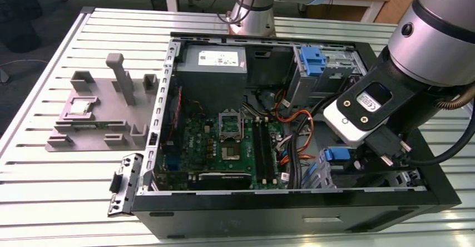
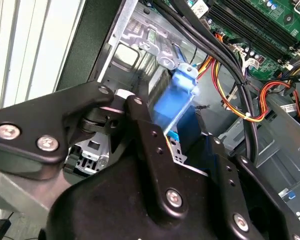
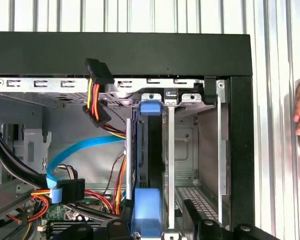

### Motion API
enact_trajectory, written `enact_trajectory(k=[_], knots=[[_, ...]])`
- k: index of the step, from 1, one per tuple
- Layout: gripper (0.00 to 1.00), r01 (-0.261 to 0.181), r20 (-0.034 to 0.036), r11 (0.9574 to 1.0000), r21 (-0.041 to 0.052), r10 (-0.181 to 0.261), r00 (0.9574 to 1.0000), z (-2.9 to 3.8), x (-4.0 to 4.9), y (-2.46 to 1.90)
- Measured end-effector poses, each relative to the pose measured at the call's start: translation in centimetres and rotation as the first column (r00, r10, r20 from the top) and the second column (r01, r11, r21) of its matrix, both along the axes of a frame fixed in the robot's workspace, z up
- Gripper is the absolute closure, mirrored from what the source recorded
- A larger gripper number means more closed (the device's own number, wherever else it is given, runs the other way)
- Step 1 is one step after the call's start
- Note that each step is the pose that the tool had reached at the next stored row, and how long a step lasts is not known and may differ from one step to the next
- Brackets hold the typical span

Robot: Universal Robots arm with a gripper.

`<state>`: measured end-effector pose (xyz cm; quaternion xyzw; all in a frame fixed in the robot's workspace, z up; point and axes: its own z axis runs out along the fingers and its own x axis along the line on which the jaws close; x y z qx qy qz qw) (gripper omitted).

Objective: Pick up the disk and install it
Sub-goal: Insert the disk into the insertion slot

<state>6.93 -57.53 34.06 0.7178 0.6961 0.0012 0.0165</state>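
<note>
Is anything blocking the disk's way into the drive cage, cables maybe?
Nothing visible does. In the first wrist view the disk stands edge-on, already inside a slot of the drive cage. The black power connector and its wires hang beside that slot, not across it.

CE mark readable on the gripper's label.

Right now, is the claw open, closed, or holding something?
Claw: part open; it sits at the disk in the drive cage.
</note>
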Motion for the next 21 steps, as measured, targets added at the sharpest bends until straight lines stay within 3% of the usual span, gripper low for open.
enact_trajectory(k=[7,17,21], knots=[[0.51,0.000,0.0001,1.0000,0.0000,0.000,1.0000,0.00,0.00,0.00],[0.90,0.000,0.0000,1.0000,-0.0001,0.000,1.0000,-0.01,0.00,0.00],[0.90,0.000,0.0001,1.0000,-0.0001,0.000,1.0000,-0.01,0.00,0.00]])
